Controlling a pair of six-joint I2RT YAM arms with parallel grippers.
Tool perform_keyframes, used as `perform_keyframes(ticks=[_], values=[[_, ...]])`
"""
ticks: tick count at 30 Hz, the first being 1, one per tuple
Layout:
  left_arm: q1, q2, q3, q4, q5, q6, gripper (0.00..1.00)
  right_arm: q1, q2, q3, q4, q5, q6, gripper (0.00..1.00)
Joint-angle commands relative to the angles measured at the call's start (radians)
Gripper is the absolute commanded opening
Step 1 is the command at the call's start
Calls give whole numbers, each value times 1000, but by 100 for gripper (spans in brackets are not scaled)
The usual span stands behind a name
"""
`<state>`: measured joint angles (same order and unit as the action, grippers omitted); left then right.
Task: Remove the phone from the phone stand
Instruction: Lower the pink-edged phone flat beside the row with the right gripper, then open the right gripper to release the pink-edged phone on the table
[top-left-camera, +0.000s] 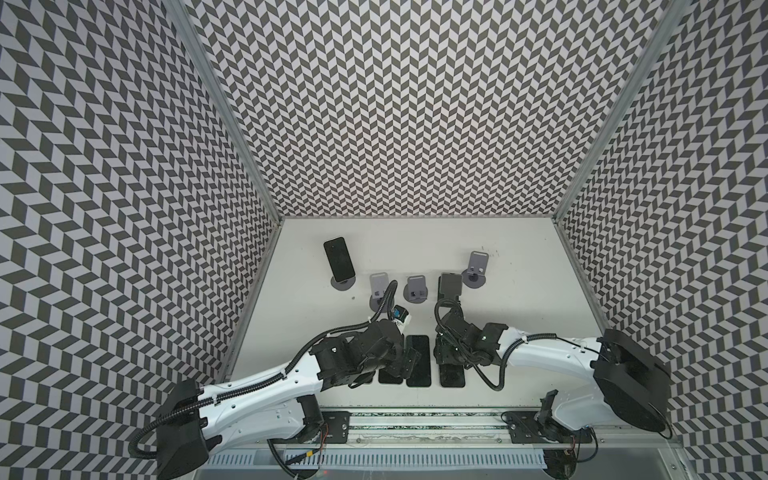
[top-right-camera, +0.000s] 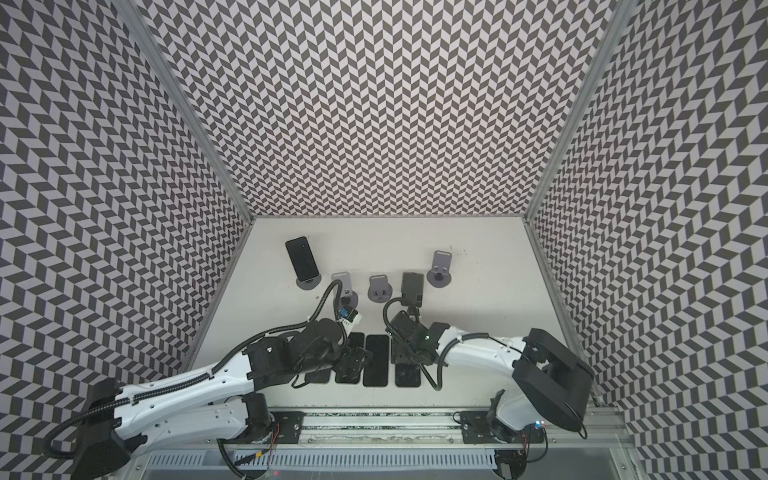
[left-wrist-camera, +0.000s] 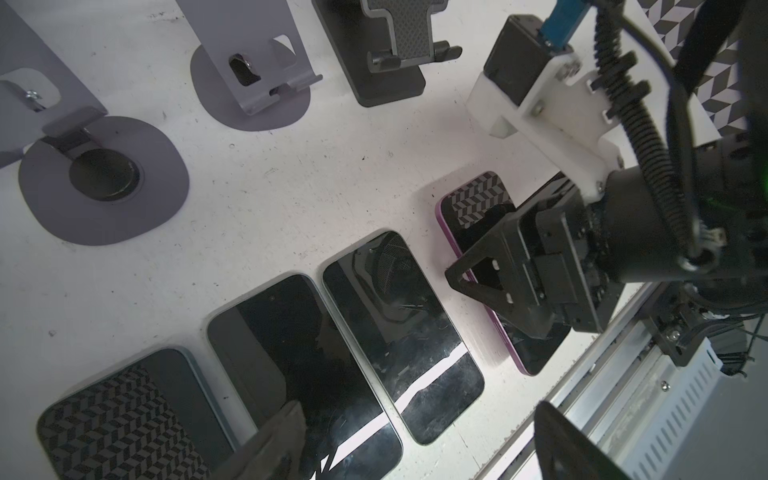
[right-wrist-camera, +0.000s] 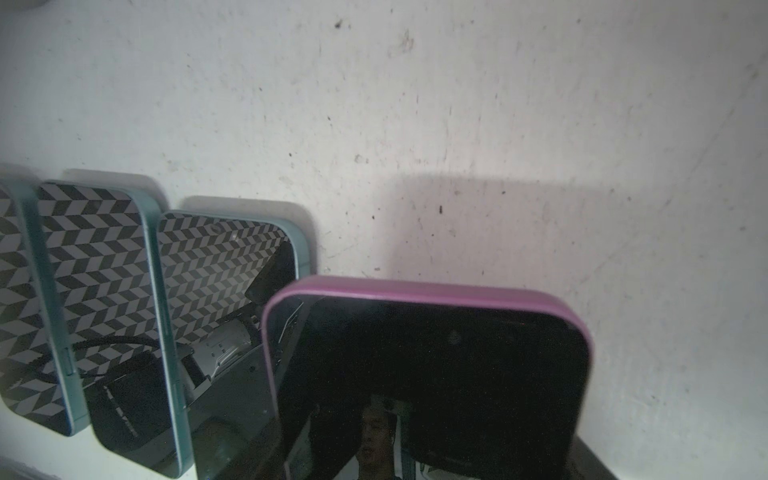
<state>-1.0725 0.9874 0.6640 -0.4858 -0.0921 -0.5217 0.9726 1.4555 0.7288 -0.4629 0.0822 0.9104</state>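
Setting: a white table walled by black-and-white zigzag panels, with two white-and-black arms reaching in from the near edge.
Landmark: a black stand, bare, in the row of stands across the middle of the table.
Phone: a dark-screened phone leans back on its stand, which is grey with a round foot. It is well to the left of the black stand and a little farther back. Both grippers are well apart from it.
Grey stands: two grey stands sit between the phone's stand and the black stand. A third is just right of the black stand, slightly farther back.
Purple phone: the purple phone, dark screen up with a purple rim, is in front of the black stand, toward the near edge. I cannot tell whether it lies fully flat or is slightly raised.
Right gripper: the right gripper is in front of the black stand, over the purple phone's middle. Its fingers are about the phone's width apart and clamped on the phone.
Flat phones: three flat phones lie screen up, side by side, in front and to the left of the black stand.
Left gripper: the left gripper hovers above the flat phones, front-left of the black stand, with its fingers spread wide.
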Motion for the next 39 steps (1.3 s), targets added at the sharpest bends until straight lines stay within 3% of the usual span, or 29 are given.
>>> perform_keyframes(ticks=[1,28,39], values=[[6,-18,-10,-14,-24,-7,87,3,15,15,23,-7,25,61],[14,-24,-27,-11,-37,-20,87,4,89,35,24,-34,-2,66],[19,-24,-33,3,-38,-35,87,4,105,23,20,-47,-8,73]])
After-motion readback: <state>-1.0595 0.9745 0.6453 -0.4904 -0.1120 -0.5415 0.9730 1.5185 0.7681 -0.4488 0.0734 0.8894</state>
